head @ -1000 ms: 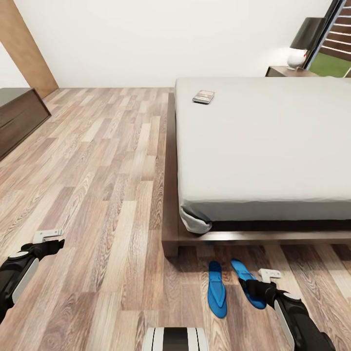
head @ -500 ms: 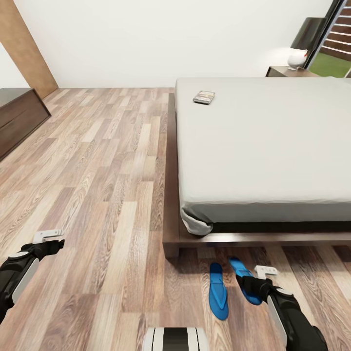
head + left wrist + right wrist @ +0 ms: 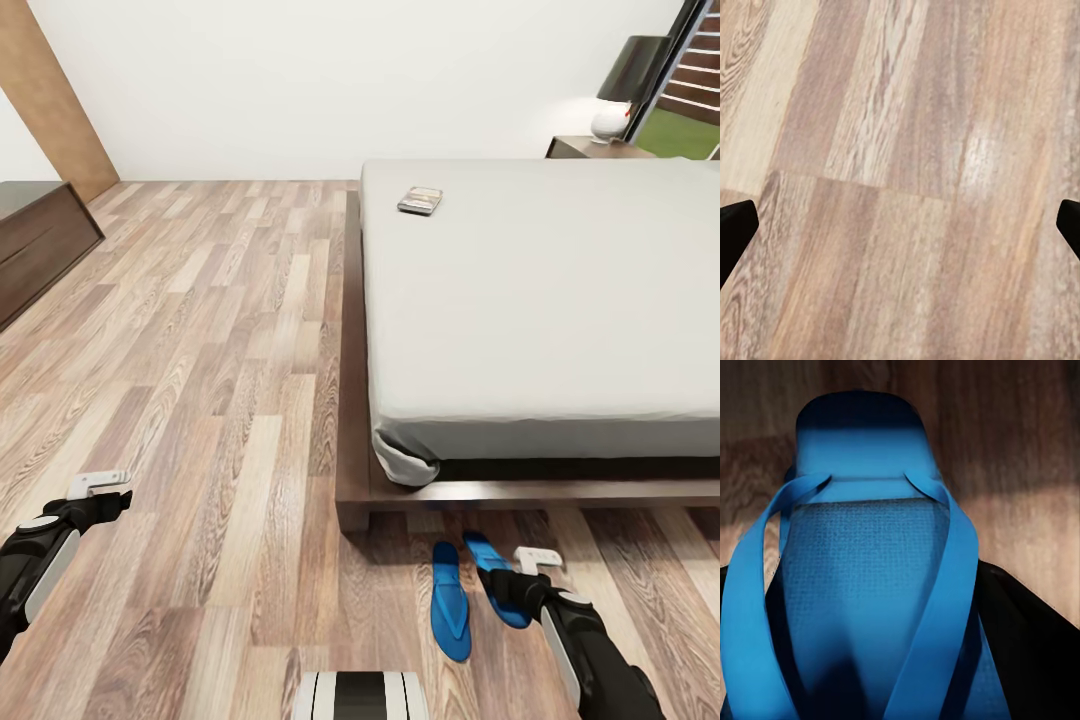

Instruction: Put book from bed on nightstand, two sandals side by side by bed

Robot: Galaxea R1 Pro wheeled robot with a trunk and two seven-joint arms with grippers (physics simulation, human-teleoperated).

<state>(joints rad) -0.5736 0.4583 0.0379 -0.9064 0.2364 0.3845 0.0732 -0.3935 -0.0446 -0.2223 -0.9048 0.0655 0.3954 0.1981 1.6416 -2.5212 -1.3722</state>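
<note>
We have the right end effector (image 3: 512, 588) clamped on the right flip-flop (image 3: 492, 580), fingers flanking the sole (image 3: 870, 607) under the toe straps in the right wrist view. The left flip-flop (image 3: 450, 600) lies on the floor (image 3: 220, 420) just beside it, at the near foot of the bed (image 3: 540, 300). To finish well, we'd lower the held one flat, parallel to its mate, toes level, then release without dragging. The left end effector (image 3: 100, 487) hangs open over bare planks, near left. The book (image 3: 419, 200) sits on the mattress's far left; the nightstand (image 3: 590, 147) is at far right.
</note>
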